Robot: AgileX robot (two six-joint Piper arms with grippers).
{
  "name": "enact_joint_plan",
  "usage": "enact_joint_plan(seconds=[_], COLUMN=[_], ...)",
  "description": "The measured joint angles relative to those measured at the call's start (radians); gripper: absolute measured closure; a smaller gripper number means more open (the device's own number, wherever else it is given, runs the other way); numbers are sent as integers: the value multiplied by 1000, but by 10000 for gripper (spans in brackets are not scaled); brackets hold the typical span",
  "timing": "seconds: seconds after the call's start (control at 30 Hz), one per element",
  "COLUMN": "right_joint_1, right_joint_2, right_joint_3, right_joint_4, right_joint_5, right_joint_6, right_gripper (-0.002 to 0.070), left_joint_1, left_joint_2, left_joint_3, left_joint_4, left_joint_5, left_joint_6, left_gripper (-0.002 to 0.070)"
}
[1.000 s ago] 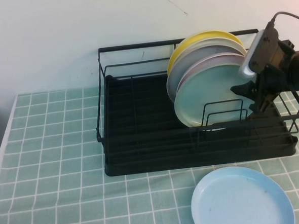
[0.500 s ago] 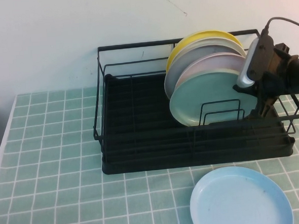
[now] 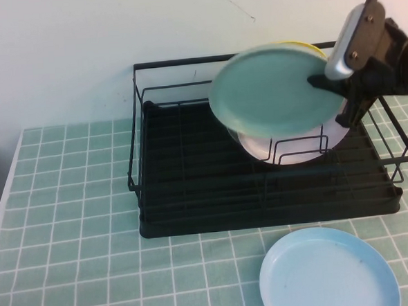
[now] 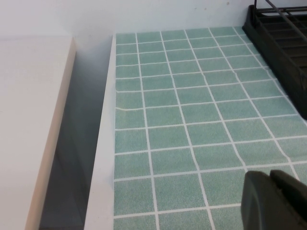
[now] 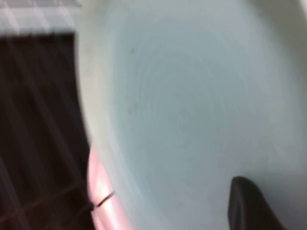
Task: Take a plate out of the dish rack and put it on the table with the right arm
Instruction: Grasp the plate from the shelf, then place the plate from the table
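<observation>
My right gripper (image 3: 331,102) is shut on the right edge of the pale mint-green plate (image 3: 273,90) and holds it tilted in the air above the back right of the black dish rack (image 3: 193,195). In the right wrist view the plate (image 5: 192,105) fills most of the picture, with one black finger (image 5: 247,203) lying on it. My left gripper (image 4: 273,196) is shut and empty, well above the green checked table (image 4: 182,120), out of the high view.
A white plate (image 3: 294,147), a yellow one (image 3: 310,46) and a pink one (image 5: 103,191) still stand in the rack's dividers. A light blue plate (image 3: 328,274) lies on the table (image 3: 68,203) in front of the rack. A white ledge (image 4: 29,120) borders the table's left edge.
The right gripper has risen with the mint-green plate, lifting it out of the dividers and up above the rack, tilted flatter. The plates behind stay in the rack.
</observation>
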Motion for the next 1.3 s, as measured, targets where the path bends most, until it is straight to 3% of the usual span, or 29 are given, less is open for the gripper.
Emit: enact_joint_plan(seconds=[0.27, 0.43, 0.6, 0.83, 1.0, 1.3], right_joint_1=[0, -2, -2, -2, -2, -2], right_joint_2=[-150, -295, -436, -507, -507, -463], right_joint_3=[-8, -8, -12, -16, 99, 361], right_joint_4=[119, 126, -115, -581, -735, -739], right_joint_5=[4, -29, 83, 520, 581, 465], right_joint_6=[60, 270, 677, 1158, 1271, 1346], right_gripper=[561, 561, 561, 561, 561, 561], left_joint_1=[0, 0, 0, 0, 0, 0], left_joint_2=[0, 0, 0, 0, 0, 0], left_joint_3=[0, 0, 0, 0, 0, 0], left_joint_4=[0, 0, 0, 0, 0, 0], left_joint_5=[0, 0, 0, 0, 0, 0], left_joint_6=[0, 0, 2, 2, 2, 2], left_gripper=[678, 678, 678, 678, 678, 678])
